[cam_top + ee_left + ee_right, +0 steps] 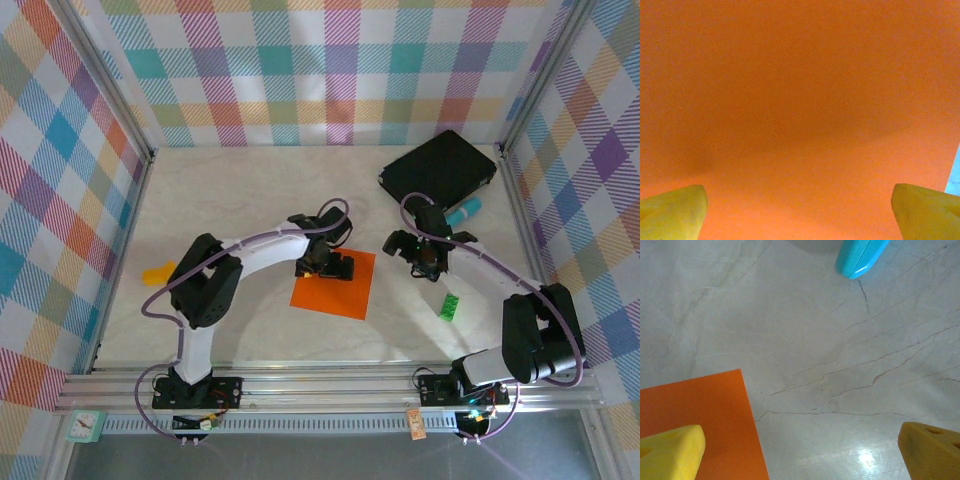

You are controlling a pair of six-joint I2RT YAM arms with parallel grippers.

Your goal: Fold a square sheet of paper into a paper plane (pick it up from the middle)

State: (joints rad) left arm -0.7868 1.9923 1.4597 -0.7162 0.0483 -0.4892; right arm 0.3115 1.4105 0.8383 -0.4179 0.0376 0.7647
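The orange sheet [333, 284] lies flat and unfolded near the middle of the table [250, 180], turned slightly askew. The left gripper [325, 262] hangs over its far edge. From the left wrist its yellow fingers [675, 210] stand spread wide at the lower corners, with plain orange sheet [800, 100] between them and nothing in their grasp; whether the tips touch the paper I cannot tell. The right gripper [420, 262] is just right of the sheet over bare table, its jaws equally wide and empty. In its wrist view one finger [672, 450] overlaps the sheet's corner [695, 400]. The table is pale and marbled, with fine veins, shut in by bright checked walls [330, 70]. A black pad [438, 168] lies at the far right corner, a turquoise case [463, 212] beside it, and a green block [450, 306] near the right arm. A small yellow bit [158, 272] at the left is too small to identify. The case [860, 257] is cut off at the top of the right wrist view.
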